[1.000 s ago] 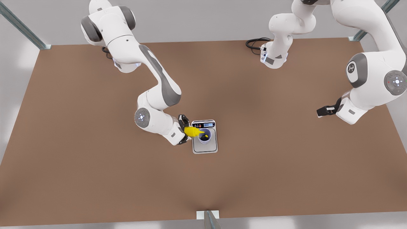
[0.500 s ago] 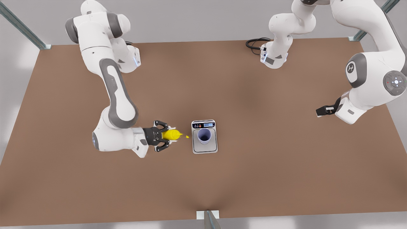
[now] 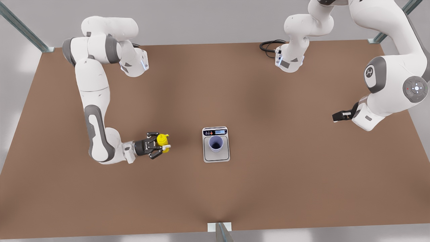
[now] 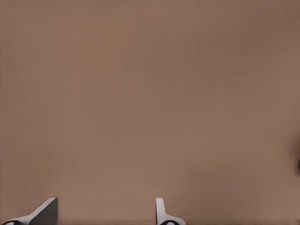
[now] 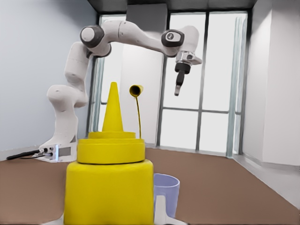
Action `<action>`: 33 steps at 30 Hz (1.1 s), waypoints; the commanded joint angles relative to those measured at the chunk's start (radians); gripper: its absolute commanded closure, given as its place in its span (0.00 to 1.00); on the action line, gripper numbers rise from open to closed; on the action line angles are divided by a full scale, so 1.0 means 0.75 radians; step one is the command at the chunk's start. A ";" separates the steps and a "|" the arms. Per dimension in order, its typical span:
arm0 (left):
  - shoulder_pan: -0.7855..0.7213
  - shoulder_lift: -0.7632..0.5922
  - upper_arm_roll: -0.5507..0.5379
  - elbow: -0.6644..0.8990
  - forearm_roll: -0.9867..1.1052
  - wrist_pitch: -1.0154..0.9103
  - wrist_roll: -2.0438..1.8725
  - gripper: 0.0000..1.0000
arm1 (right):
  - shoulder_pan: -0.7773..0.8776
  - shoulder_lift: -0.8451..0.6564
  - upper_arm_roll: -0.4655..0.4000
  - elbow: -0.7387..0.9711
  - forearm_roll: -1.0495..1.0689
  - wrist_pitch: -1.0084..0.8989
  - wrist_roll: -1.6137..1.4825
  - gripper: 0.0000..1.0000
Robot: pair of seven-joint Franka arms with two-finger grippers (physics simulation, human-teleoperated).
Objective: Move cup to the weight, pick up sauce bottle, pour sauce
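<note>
Surface: where the two arms stood, a plain matte brown table (image 3: 268,188) spread flat and unmarked, pale grey floor around it.
Room: grey metal struts (image 3: 23,28) at the far corners; a black cable (image 3: 268,45) looped by one arm base; tall windows (image 5: 206,84) with dark frames in the right wrist view.
Weight (image 3: 216,156): a flat silver-white rectangle with rounded corners, a grey plate and a dark strip with a blue display, near the table's middle.
Cup (image 3: 215,143): a smooth lavender tumbler, tapered, dark inside, upright on the weight's plate.
Sauce bottle (image 3: 163,139): glossy yellow cylinder with a stepped collar and cone nozzle, a thin yellow strand with a blob beside the tip; well apart from the weight, toward the front view's left.
Right gripper (image 3: 160,144): black fingers clamped around the sauce bottle.
Left gripper (image 3: 337,116): waited above bare table at the front view's right, pale fingertips (image 4: 44,213) spread apart and holding nothing.
</note>
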 commanded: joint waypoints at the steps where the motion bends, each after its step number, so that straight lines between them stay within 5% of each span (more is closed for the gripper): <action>1: 0.000 0.000 0.000 0.000 0.002 0.000 0.000 0.00 | -0.003 0.016 0.006 0.002 -0.012 -0.015 -0.022 0.57; 3: 0.000 0.000 0.000 0.000 0.000 -0.008 0.000 0.00 | -0.066 0.061 0.086 0.008 -0.012 -0.015 -0.046 0.57; 28: 0.002 0.020 0.002 -0.002 0.000 -0.035 0.000 0.00 | -0.130 0.196 0.084 0.002 -0.041 -0.001 0.029 0.53; 30: 0.002 0.020 0.002 -0.002 0.000 -0.043 -0.002 0.00 | -0.130 0.196 0.084 0.002 -0.043 -0.003 0.031 0.37; 32: 0.002 0.020 0.002 -0.002 0.000 -0.049 -0.002 0.00 | -0.130 0.196 0.084 0.000 -0.043 -0.003 0.037 0.00; 33: 0.002 0.020 0.002 -0.002 0.000 -0.049 -0.002 0.00 | -0.130 0.196 0.084 0.000 -0.043 -0.003 0.039 0.00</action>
